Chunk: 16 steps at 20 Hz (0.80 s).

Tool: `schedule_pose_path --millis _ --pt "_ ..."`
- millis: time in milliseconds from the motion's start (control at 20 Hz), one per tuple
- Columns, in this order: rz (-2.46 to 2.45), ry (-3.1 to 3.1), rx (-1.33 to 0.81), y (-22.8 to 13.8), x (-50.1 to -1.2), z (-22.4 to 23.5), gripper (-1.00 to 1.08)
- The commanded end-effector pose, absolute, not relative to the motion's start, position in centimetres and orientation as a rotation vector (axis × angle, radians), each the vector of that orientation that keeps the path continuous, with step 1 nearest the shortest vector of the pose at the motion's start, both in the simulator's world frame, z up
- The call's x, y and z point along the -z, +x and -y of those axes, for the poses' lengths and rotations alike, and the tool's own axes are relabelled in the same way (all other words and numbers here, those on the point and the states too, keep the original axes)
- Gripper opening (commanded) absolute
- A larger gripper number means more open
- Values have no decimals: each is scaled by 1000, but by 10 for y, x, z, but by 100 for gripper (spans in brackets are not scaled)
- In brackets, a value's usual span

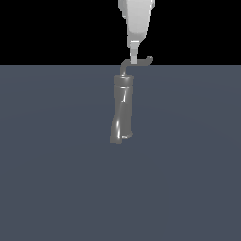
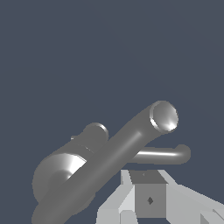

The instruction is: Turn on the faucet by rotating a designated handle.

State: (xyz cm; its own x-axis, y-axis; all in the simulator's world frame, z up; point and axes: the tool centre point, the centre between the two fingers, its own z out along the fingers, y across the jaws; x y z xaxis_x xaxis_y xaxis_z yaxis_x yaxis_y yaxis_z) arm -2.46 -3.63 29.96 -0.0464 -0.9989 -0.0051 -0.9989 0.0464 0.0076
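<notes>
Evidently the gripper (image 1: pixel 135 60) meets the handle (image 1: pixel 141 62) atop the faucet (image 1: pixel 122 110), upright mid-counter (image 1: pixel 56 164) (whether the jaws are spread or pressed together cannot be told). It should push sideways steadily near the upturned tip, keeping contact.

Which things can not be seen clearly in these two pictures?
- Claw opening: in the exterior view its tip overlaps the handle; contact cannot be judged.
- Claw: partly cut off by the wrist view's edge.
- Arm: cut off by the exterior view's top edge.
- Faucet base: hidden in the wrist view behind its own column.
</notes>
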Motion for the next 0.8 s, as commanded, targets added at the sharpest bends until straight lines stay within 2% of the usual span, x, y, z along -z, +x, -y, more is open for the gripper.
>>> schedule_pose_path --millis 0,450,500,750 --pt "2318 2122 0 -18 -300 68 -100" --pt "2331 2106 0 -4 -300 97 -100" --pt "2267 2183 15 -2 -300 56 -100" --pt "2278 2171 12 11 -300 64 -100"
